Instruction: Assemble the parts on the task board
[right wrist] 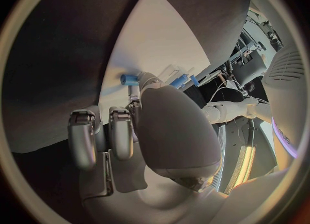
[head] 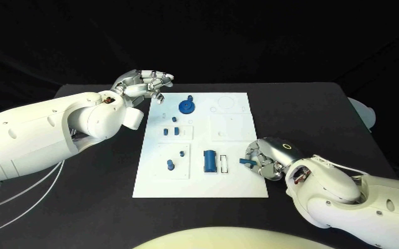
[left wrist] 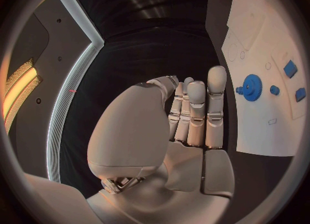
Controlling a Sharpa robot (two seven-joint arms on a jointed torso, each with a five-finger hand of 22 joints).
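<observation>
Pinching a small blue peg (head: 246,161) at the white board's (head: 237,183) right edge, the right hand (head: 270,158) grips; left hand (head: 146,85), fingers partly open, hovers beside its far-left corner.

A black surface (head: 91,203) carries the white task board (head: 237,185), which lies flat near its middle, long side running away from the robot, with dark surface showing all around it.
</observation>
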